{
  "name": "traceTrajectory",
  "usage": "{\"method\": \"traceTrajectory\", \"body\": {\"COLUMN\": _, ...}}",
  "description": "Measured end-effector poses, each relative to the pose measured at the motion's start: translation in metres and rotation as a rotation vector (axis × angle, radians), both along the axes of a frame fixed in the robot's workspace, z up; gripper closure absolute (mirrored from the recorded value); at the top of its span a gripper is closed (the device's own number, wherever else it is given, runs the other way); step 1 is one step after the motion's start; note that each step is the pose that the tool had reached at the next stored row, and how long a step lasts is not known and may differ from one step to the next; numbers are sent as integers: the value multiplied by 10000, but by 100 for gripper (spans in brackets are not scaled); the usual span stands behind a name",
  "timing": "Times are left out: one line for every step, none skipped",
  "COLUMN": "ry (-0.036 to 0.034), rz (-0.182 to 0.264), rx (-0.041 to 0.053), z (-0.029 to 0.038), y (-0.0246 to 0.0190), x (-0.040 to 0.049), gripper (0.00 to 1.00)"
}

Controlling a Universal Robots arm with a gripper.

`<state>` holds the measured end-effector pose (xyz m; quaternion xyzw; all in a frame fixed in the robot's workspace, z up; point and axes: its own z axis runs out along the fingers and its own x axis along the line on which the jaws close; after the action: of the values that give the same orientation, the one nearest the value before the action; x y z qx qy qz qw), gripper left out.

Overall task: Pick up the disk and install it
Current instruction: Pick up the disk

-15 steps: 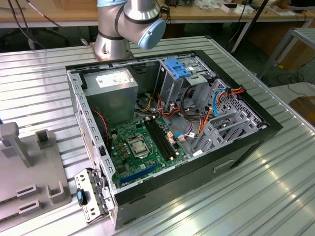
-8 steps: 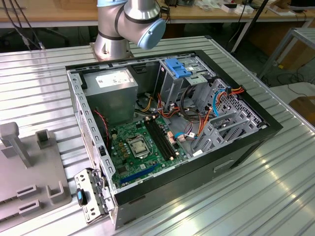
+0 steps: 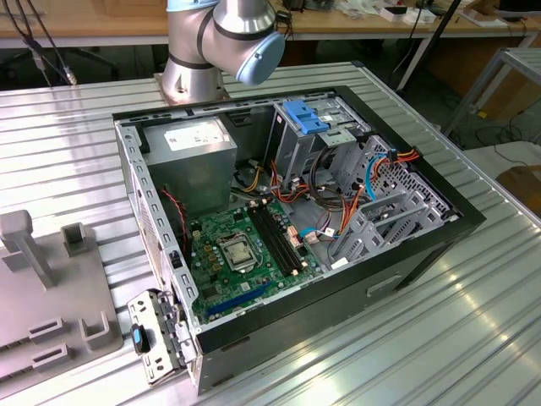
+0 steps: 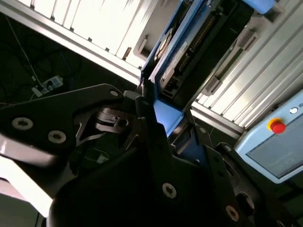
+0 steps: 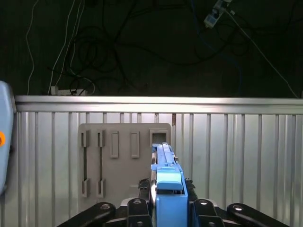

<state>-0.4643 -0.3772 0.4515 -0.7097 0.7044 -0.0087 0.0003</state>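
Blue plastic rails frame the disk [image 5: 166,185], which stands edge-on between the fingers of the gripper [image 5: 167,205]. In both wrist views the jaws look closed onto its near end. The rest of the drive runs out unsupported over the ribbed aluminium table [image 5: 236,156] toward the grey slotted fixture plate [image 5: 124,142]. I cannot tell whether the far end touches the plate.

Risks, as I judge them:
- **Grip:** it takes only one end of a long body and bears on plastic, so the disk could pivot or creep in the jaws.
- **Alignment:** any tilt would carry to the drive cage [image 3: 308,118] inside the open computer case [image 3: 439,222], where skewed rails may jam or a latch may miss.
- **Cables:** the orange and red cables [image 3: 342,203] lie loose just beside that cage and could snag or be pinched.
- **Connector:** the disk's connector edge is exposed in the second wrist view and could strike sheet metal.
- **Pendant:** a teach pendant [image 4: 270,142] with a red button [image 4: 277,126] lies near the grip and could be clipped.

Writing: the power supply [image 3: 190,156] carries a white label [image 3: 193,135], but its print is too small to read. No other lettering is legible.
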Motion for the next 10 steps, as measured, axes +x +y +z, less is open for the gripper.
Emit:
{"method": "traceTrajectory", "body": {"ry": 2, "rz": -1, "rx": -1, "z": 1, "y": 0, "x": 0, "gripper": 63}}
{"method": "traceTrajectory", "body": {"ry": 3, "rz": -1, "rx": -1, "z": 2, "y": 0, "x": 0, "gripper": 63}}
{"method": "traceTrajectory", "body": {"ry": 3, "rz": -2, "rx": -1, "z": 2, "y": -2, "x": 2, "gripper": 63}}
{"method": "traceTrajectory", "body": {"ry": 5, "rz": -12, "rx": -2, "z": 3, "y": -3, "x": 13, "gripper": 63}}
{"method": "traceTrajectory", "body": {"ry": 3, "rz": -20, "rx": -1, "z": 2, "y": -3, "x": 17, "gripper": 63}}
{"method": "traceTrajectory", "body": {"ry": 3, "rz": -22, "rx": 1, "z": 2, "y": -4, "x": 23, "gripper": 63}}
{"method": "traceTrajectory", "body": {"ry": 4, "rz": -23, "rx": 4, "z": 7, "y": -4, "x": 33, "gripper": 63}}
{"method": "traceTrajectory", "body": {"ry": 3, "rz": -22, "rx": 7, "z": 42, "y": -4, "x": 42, "gripper": 63}}
{"method": "traceTrajectory", "body": {"ry": 1, "rz": -21, "rx": 15, "z": 89, "y": -4, "x": 41, "gripper": 63}}
{"method": "traceTrajectory", "body": {"ry": 1, "rz": -14, "rx": 20, "z": 118, "y": -5, "x": 41, "gripper": 63}}
